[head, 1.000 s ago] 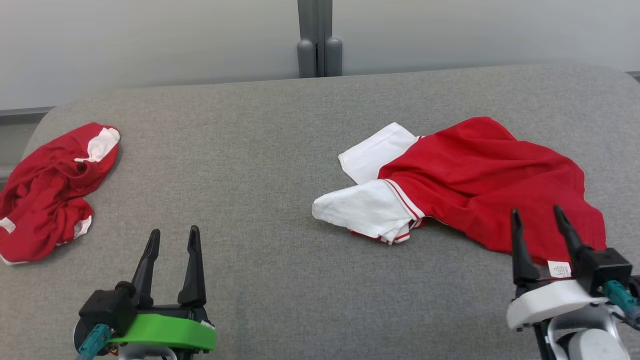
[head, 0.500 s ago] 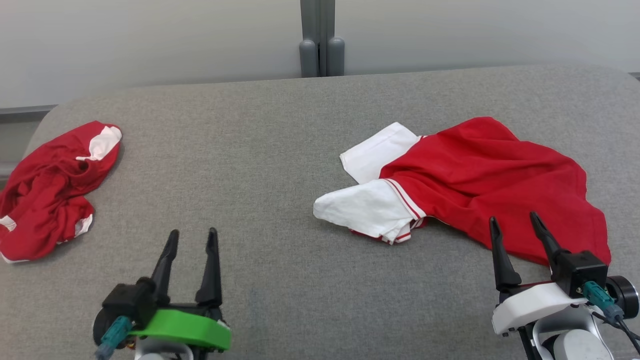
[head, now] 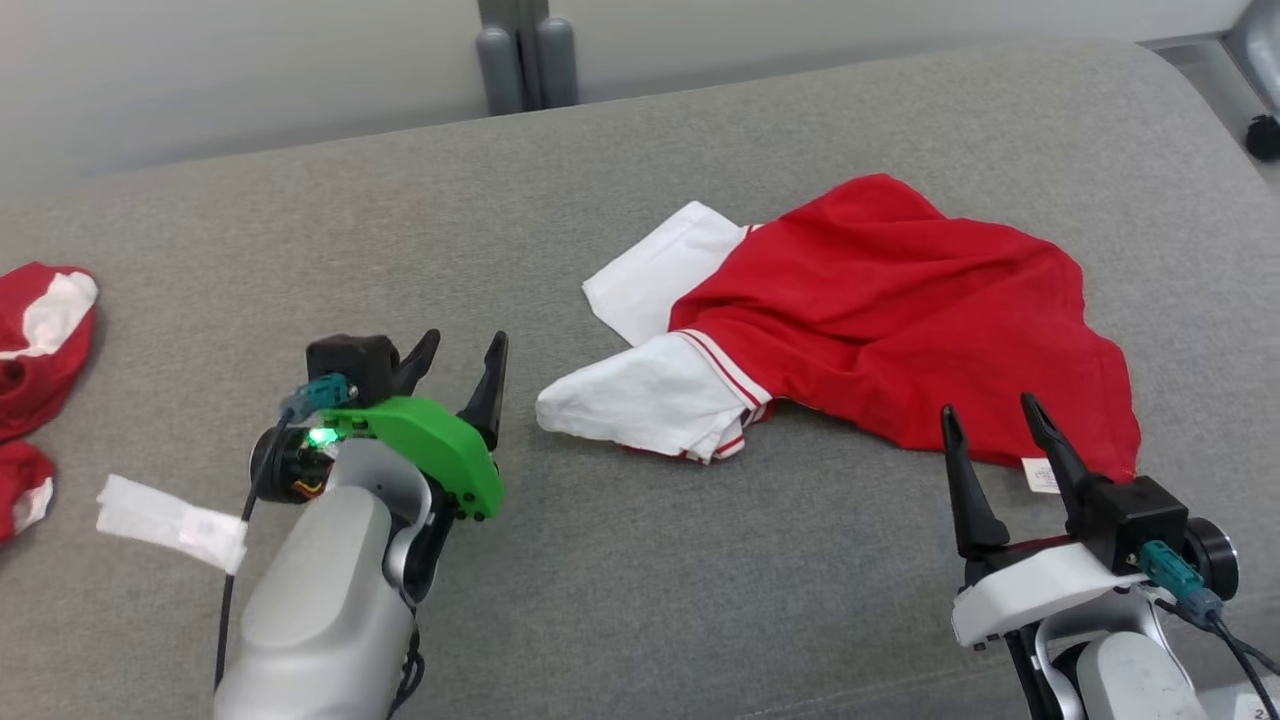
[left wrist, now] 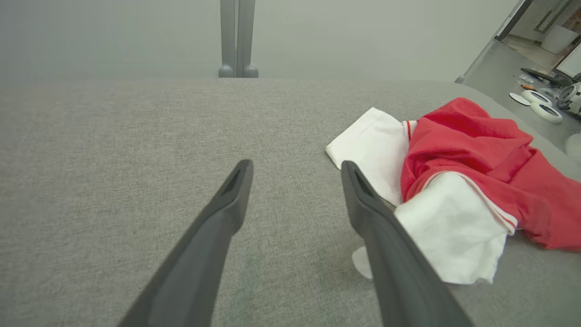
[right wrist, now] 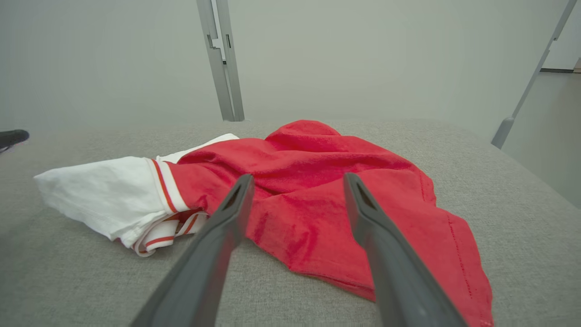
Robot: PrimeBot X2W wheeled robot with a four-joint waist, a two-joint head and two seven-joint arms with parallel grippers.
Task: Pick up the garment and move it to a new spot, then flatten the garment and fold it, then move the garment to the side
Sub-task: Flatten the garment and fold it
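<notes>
Head view, panning right: reaching the left gripper (head: pixel 464 345) forward from its near rest to just beside the garment's (head: pixel 880 310) white sleeve (head: pixel 650 400), right of centre, lining up the pickup, keeping it and the right gripper (head: pixel 988 408) wide open, empty, cutting off another red cloth (head: pixel 40 330) far left.
</notes>
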